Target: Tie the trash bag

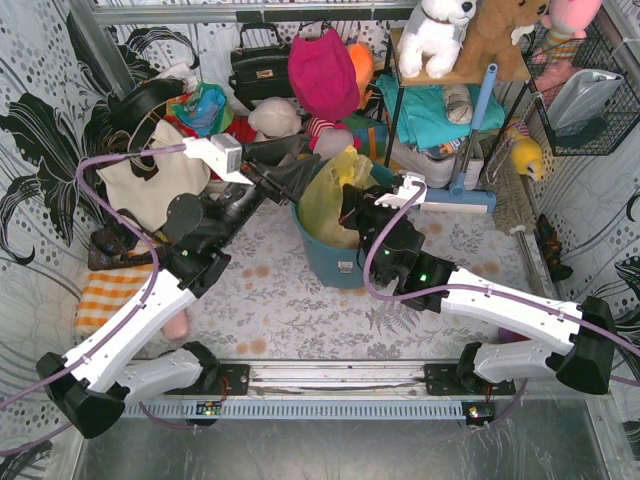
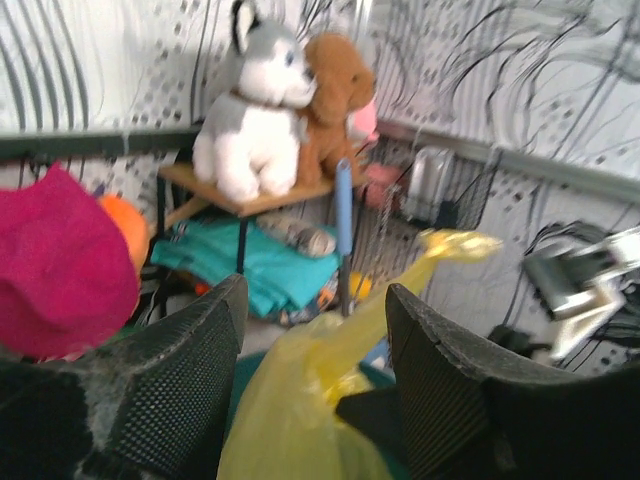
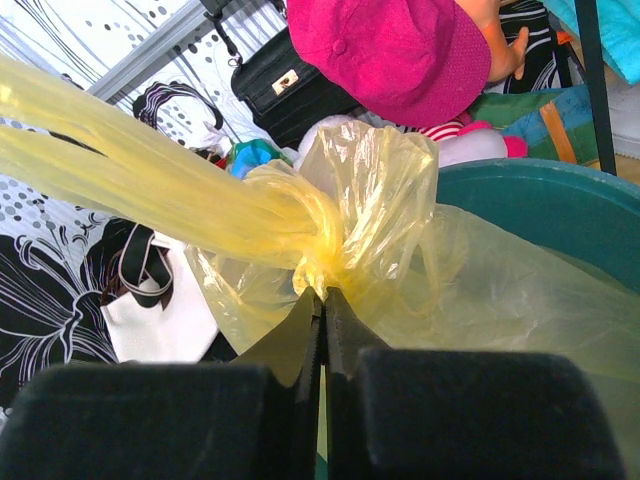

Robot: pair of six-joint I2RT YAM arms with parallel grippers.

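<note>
The yellow trash bag [image 1: 325, 193] sits in the teal bin [image 1: 335, 262] at mid-table. Its top is gathered into a knot [image 3: 315, 228], with two twisted tails stretching off to the upper left in the right wrist view. My right gripper [image 3: 323, 296] is shut on the bag plastic just under that knot, seen from above at the bag's right side [image 1: 352, 207]. My left gripper [image 2: 315, 300] stands open beside the bag's left side [image 1: 292, 176]. Its fingers [image 2: 190, 370] flank the yellow plastic [image 2: 300, 400] with gaps on both sides. One loose tail [image 2: 455, 245] points up to the right.
Clutter rings the bin: a pink cap [image 1: 322, 72], a black handbag [image 1: 262, 68], a white tote [image 1: 150, 180], teal cloth on a rack [image 1: 435, 110], a blue-handled broom [image 1: 475, 110] and plush toys [image 1: 440, 35]. An orange checked cloth [image 1: 108, 295] lies at the left.
</note>
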